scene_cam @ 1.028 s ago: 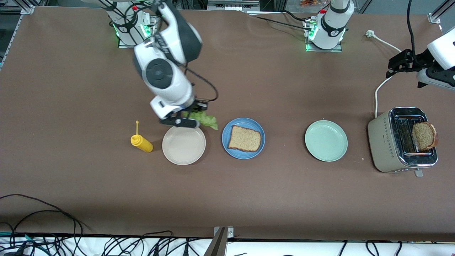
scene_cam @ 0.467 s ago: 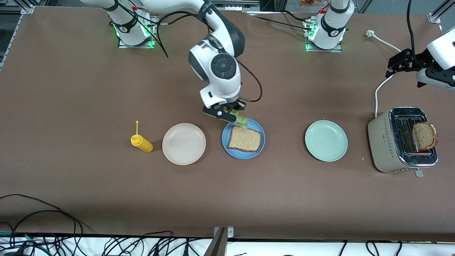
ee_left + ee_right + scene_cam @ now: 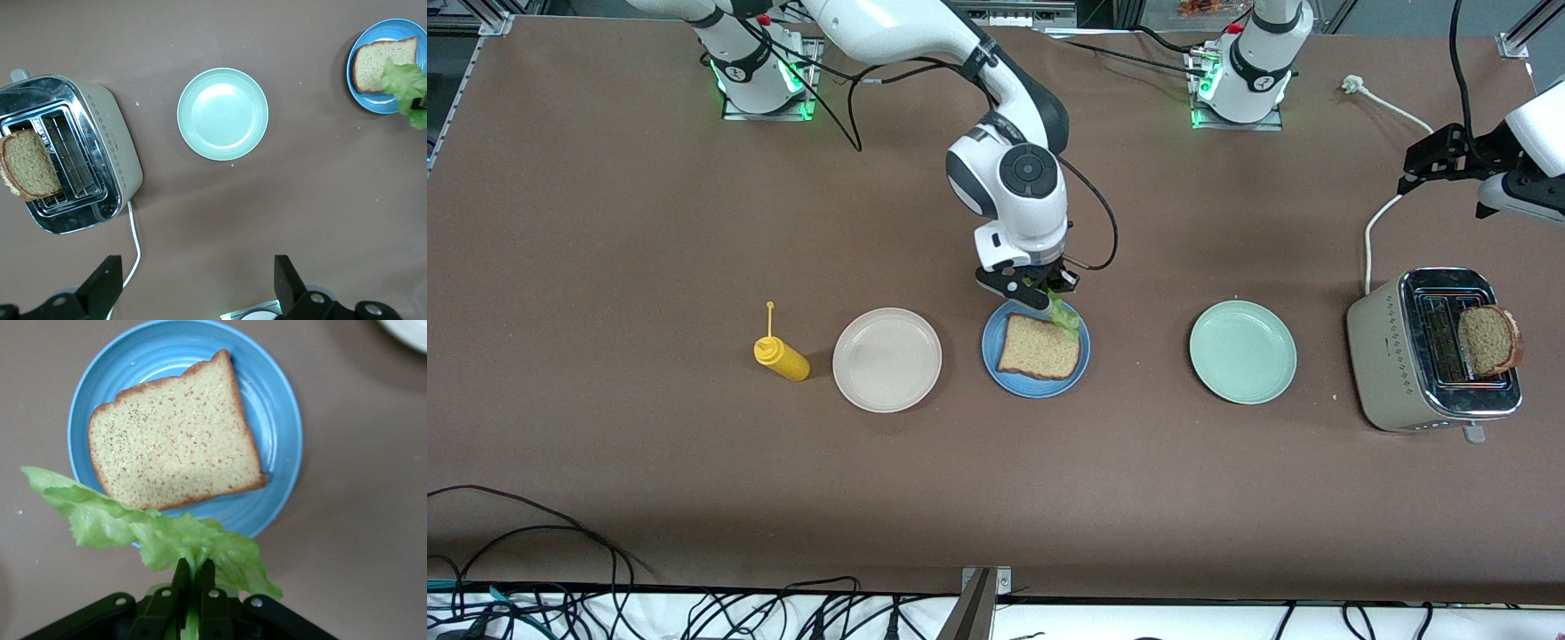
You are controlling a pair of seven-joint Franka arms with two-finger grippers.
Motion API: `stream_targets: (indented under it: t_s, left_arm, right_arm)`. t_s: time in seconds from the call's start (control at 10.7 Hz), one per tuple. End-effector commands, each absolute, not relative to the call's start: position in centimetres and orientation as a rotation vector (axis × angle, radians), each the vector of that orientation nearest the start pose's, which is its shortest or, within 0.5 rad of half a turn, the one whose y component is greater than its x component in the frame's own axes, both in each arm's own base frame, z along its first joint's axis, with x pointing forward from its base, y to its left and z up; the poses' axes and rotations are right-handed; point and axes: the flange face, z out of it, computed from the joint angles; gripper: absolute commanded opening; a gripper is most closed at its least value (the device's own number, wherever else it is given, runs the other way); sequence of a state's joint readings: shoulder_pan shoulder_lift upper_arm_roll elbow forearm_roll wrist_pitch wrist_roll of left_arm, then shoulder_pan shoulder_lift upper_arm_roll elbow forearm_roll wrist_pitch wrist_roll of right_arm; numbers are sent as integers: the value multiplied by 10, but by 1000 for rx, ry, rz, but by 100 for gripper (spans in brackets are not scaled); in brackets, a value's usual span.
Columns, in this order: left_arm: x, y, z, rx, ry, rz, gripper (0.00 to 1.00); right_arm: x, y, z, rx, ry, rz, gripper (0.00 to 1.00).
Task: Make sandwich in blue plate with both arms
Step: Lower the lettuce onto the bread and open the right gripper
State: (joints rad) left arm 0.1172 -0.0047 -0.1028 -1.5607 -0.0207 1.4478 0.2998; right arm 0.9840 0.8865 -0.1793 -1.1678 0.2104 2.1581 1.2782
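Since the earlier frames, the right gripper [image 3: 1040,293] has been carried from over the beige-white plate [image 3: 887,359] to over the rim of the blue plate [image 3: 1035,347] that lies toward the robots' bases, with the lettuce leaf [image 3: 1062,315] brought along. Seen from the front, the leaf is clamped between the closed fingers and hangs down over a corner of the bread slice [image 3: 1038,348] lying on the blue plate. The gripper's fingertips are largely hidden by the wrist and the leaf. A yellow squeeze bottle [image 3: 781,356] is set beside the beige-white plate, toward the right arm's end of the table. A mint-green plate [image 3: 1242,352] lies toward the left arm's end, then a toaster [image 3: 1432,351] with a second bread slice [image 3: 1487,340] leaning out of one slot. The left gripper [image 3: 1440,156] waits over the table near the toaster, partly cut off at the frame edge.

From the left wrist, its fingers [image 3: 100,290] are seen spread wide apart and empty, over the toaster's cord [image 3: 135,241]; the blue plate [image 3: 373,103] is cut by the edge.

From the right wrist, the leaf [image 3: 147,527] is pinched at its stem and covers an edge of the bread slice [image 3: 175,439] and part of the blue plate [image 3: 273,420].
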Motion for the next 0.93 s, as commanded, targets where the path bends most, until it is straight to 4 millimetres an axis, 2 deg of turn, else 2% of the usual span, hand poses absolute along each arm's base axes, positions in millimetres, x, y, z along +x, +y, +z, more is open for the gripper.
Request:
stream_targets:
  t_s: [0.0,0.47,0.84]
  left_arm:
    - [538,7,622,-3166,460,168,100]
    - [538,7,622,-3166,457,170,100]
    - [538,7,622,-3168,458,170,100]
  right_arm:
    - [508,602,244,-2867,786,-80,0]
    - [523,597,230,-2820,758,-159,0]
    - [529,592,230,-2828,740,-184,0]
